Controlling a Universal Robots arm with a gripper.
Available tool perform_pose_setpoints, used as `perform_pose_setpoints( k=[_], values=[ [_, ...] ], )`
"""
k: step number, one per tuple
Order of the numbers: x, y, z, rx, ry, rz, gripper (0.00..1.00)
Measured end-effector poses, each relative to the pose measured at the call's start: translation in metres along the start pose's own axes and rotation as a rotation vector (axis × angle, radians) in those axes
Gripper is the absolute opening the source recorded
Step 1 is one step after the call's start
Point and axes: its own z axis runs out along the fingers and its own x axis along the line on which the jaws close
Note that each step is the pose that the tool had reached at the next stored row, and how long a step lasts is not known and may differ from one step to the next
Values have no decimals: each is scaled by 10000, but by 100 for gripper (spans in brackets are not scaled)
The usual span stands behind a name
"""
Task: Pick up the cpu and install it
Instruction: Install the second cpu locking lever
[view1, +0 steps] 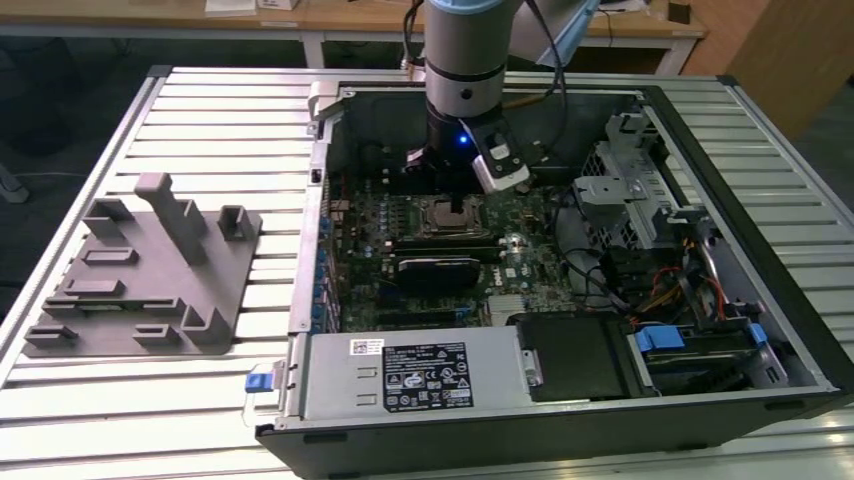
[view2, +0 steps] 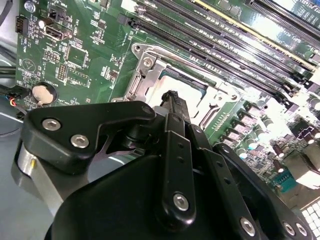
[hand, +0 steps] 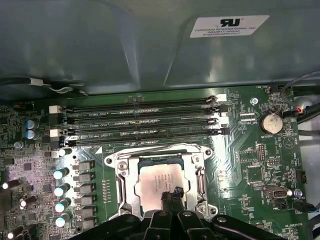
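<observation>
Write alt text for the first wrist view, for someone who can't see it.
A silvery square cpu lies in the metal-framed socket of a green motherboard, with the black gripper right over its near edge. Beyond the socket run four long memory slots and a grey case wall.

My gripper (view2: 172, 102) is matt black plastic, studded with bright steel screws. The cpu (hand: 159, 181) below it shows a smooth, silvery-grey metal lid with a dull sheen, framed by a polished metal socket bracket (hand: 126, 184). The motherboard (hand: 250, 160) is glossy green. The case (view1: 400, 375) is brushed grey sheet metal; the table (view1: 200, 130) is ribbed pale aluminium.
</observation>
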Motion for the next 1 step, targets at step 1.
perform_pose_setpoints(
  k=[1],
  values=[
    [0,0,0,0,0,0,11]
  ],
)
